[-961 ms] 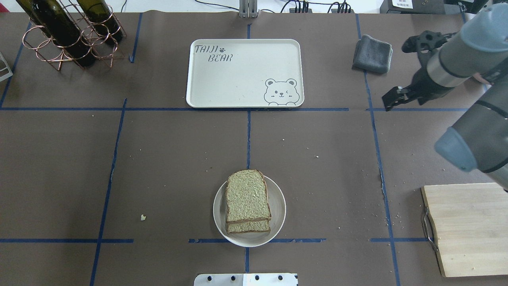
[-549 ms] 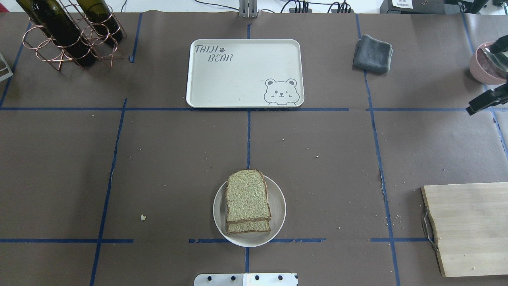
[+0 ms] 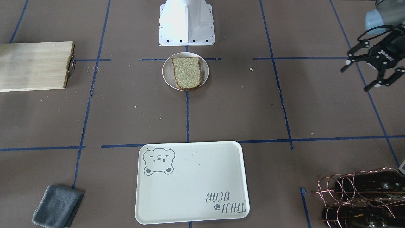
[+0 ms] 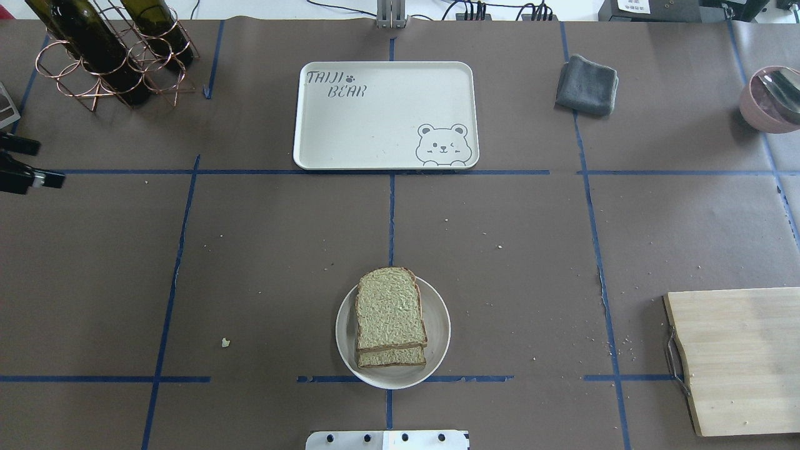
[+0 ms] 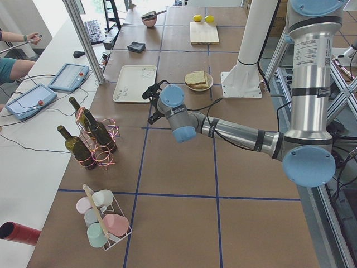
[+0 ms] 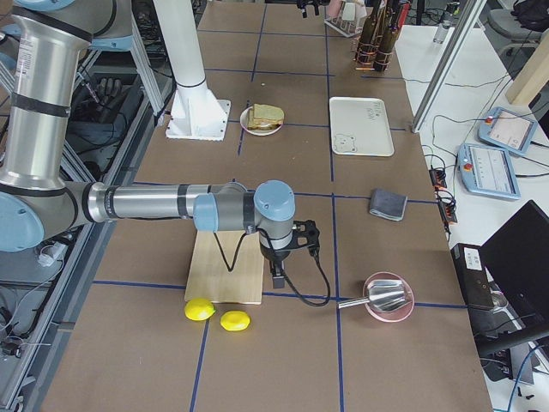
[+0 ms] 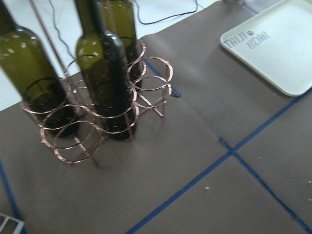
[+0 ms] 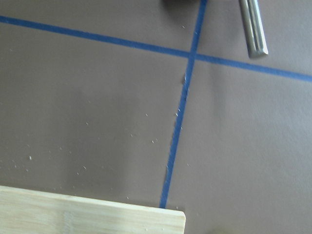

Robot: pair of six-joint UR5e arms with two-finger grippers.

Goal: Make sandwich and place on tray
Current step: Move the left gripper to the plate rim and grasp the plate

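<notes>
The sandwich (image 4: pixel 390 311) lies stacked on the plate (image 4: pixel 439 334), well apart from the tray (image 4: pixel 375 125), seemingly ready for transfer; the left end effector (image 3: pixel 355 79) hangs spread, well off the tray; the right end effector (image 6: pixel 279 275) is spread too

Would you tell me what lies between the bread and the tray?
Overhead, only bare table, blue tape and crumbs separate bread from tray.
</notes>
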